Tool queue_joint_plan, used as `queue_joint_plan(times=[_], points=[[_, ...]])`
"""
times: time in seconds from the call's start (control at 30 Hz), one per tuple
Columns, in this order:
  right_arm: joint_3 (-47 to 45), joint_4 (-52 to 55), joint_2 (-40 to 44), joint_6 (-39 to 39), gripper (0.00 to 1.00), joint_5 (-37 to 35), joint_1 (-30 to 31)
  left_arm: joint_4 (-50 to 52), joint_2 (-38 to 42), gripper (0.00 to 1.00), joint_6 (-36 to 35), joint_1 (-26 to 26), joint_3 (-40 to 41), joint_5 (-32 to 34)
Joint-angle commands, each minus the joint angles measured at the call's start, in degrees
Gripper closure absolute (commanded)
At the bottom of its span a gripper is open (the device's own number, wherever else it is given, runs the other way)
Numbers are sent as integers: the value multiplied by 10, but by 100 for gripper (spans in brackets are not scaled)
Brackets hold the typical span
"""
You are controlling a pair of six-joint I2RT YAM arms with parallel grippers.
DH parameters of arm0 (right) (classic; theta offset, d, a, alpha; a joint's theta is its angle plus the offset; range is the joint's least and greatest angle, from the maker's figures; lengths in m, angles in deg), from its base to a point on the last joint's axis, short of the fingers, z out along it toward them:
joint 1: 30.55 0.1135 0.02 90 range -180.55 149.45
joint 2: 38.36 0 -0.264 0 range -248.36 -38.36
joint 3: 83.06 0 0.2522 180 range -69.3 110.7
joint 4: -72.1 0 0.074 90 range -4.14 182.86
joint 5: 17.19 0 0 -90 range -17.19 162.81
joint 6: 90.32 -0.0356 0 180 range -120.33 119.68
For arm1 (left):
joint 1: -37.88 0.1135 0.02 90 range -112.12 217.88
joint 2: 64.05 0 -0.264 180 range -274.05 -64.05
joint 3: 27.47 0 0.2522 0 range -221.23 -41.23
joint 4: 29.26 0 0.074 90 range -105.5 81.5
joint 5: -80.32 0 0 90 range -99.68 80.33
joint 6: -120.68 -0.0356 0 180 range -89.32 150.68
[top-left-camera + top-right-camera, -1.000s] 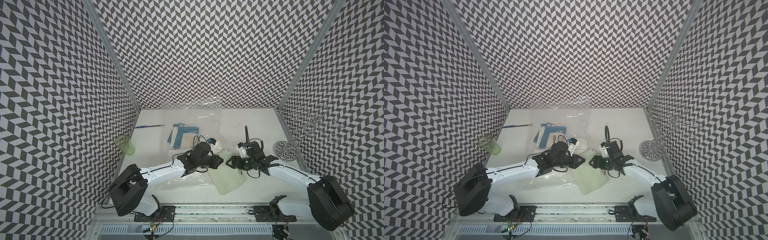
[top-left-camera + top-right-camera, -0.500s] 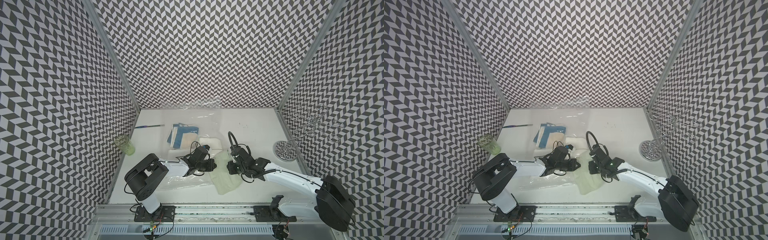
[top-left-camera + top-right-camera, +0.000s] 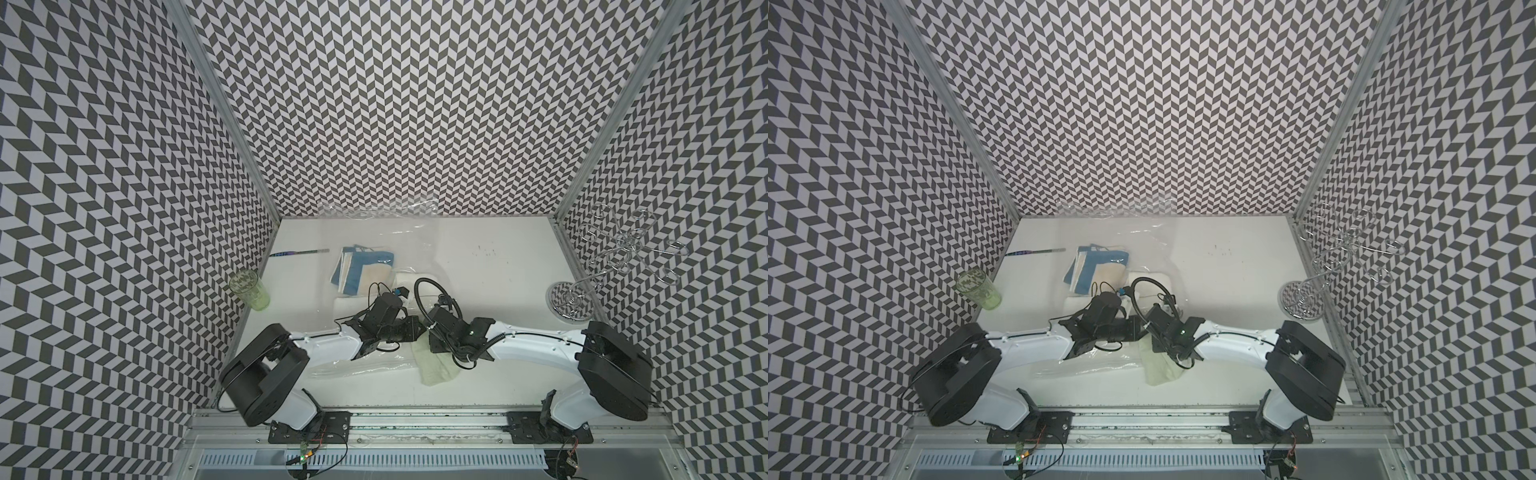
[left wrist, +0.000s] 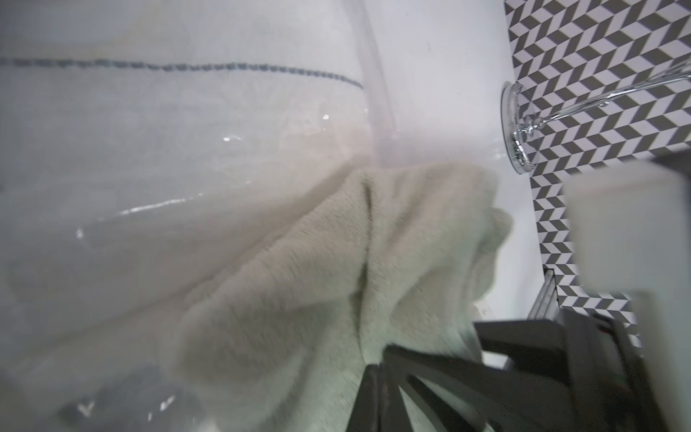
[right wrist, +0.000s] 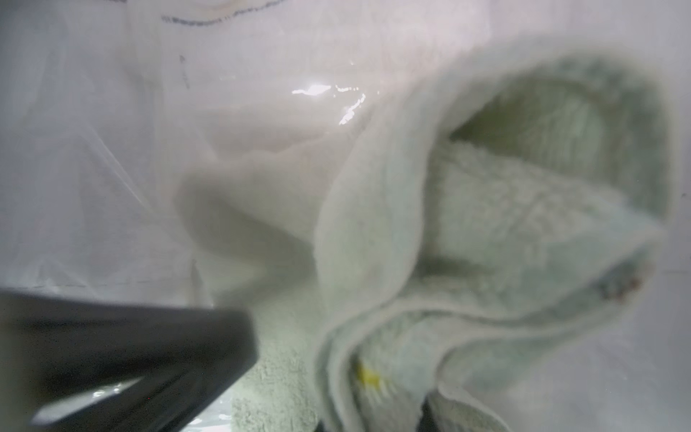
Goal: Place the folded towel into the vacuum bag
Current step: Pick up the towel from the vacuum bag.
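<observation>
Right wrist view: right gripper [image 3: 432,338] clamped on towel [image 5: 486,232] at vacuum bag [image 5: 112,149] mouth; left gripper [image 3: 409,332] closed, hold unseen. Insertion step; next, push deeper.

A bunched pale-green towel [image 5: 486,232] lies against the clear, glossy vacuum bag [image 5: 112,157].

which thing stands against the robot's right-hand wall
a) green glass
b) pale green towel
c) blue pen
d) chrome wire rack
d: the chrome wire rack stands on its round base by the right-hand wall, while the green glass is over by the left one.
</observation>
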Motion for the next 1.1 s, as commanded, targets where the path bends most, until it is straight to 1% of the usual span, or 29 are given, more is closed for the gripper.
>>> queue_joint_plan(times=[0.0,0.07,0.17,0.3,0.43,0.5,0.53,0.6,0.67,0.77,0.87,0.97,1.03,1.07], points=[[-13,11,-17,4,92,12,-2,60,28,93,0,4,44,11],[-19,-20,-2,30,85,49,-2,26,22,93,22,3,76,-7],[-14,-38,-7,64,69,103,1,0,6,93,29,4,90,-10],[4,-30,-48,89,48,124,27,-12,-19,93,16,17,88,-14],[11,-40,-79,108,28,167,41,5,-10,93,1,29,84,-14],[21,-32,-93,115,20,166,49,33,16,93,-12,40,80,-4],[26,-24,-99,117,18,162,52,49,30,93,-17,47,77,-1],[50,14,-128,120,16,136,61,92,70,93,-31,68,70,5],[78,58,-161,120,16,97,75,132,120,93,-44,93,66,10],[115,101,-202,119,17,56,97,195,187,93,-63,137,55,14],[156,136,-239,120,18,26,116,241,228,93,-80,179,45,9],[181,163,-277,121,23,6,125,260,248,93,-83,195,38,6],[183,172,-285,122,26,-5,120,271,254,93,-82,198,30,9],[182,176,-286,124,29,-11,114,275,257,93,-82,198,27,12]])
